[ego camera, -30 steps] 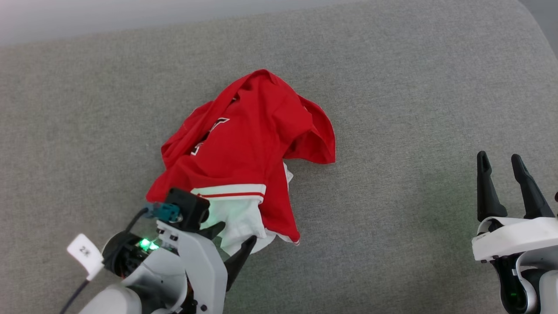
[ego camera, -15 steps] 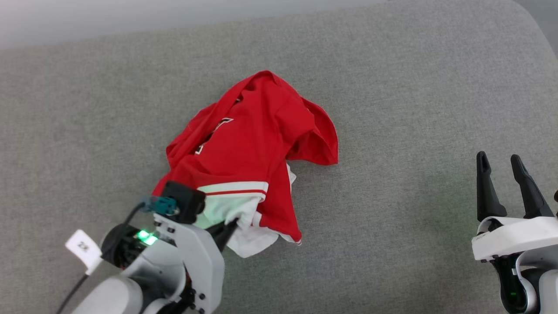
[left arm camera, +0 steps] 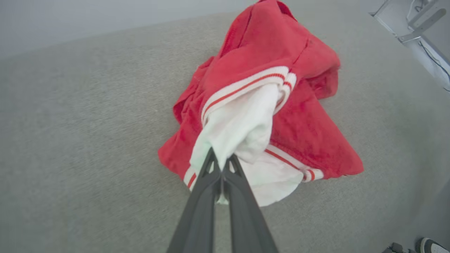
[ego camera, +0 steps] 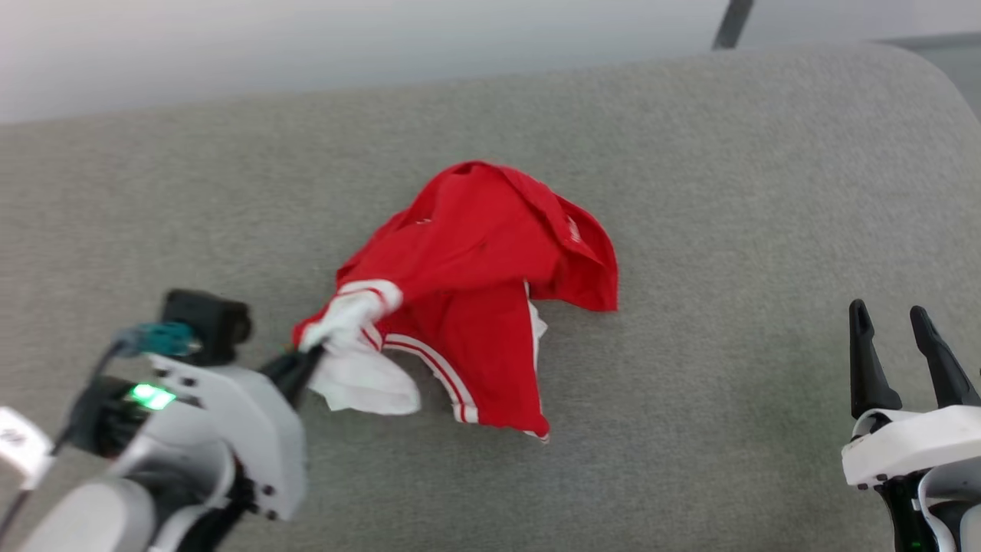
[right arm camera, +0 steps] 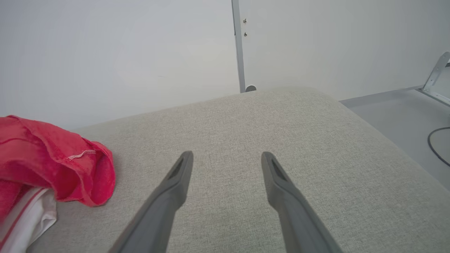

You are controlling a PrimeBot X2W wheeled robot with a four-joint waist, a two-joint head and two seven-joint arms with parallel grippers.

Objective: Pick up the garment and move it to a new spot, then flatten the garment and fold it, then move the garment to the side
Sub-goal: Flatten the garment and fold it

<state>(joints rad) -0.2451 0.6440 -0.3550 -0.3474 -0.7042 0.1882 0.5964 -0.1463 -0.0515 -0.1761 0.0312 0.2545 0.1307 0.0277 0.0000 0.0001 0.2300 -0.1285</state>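
Evidently left tool (left arm camera: 221, 157) clamps the garment (ego camera: 479, 253) — tag (ego camera: 19, 450) lettering blurred.

I am looking through the head camera from high up, facing forward and down onto the padded grey counter (ego camera: 690, 153), far enough back to be taking in the garment (ego camera: 490, 253) at centre and both arms at the lower corners. The left wrist camera is looking along the left jaws from close in, low over the counter (left arm camera: 88, 105), with the garment (left arm camera: 302, 123) sitting large in mid-frame. The right wrist camera is also sitting low, facing along the right jaws across the counter (right arm camera: 281, 119) toward a pale wall (right arm camera: 140, 52). It is catching an edge of the garment (right arm camera: 42, 154) at its left, so all three views are sharing that cloth.
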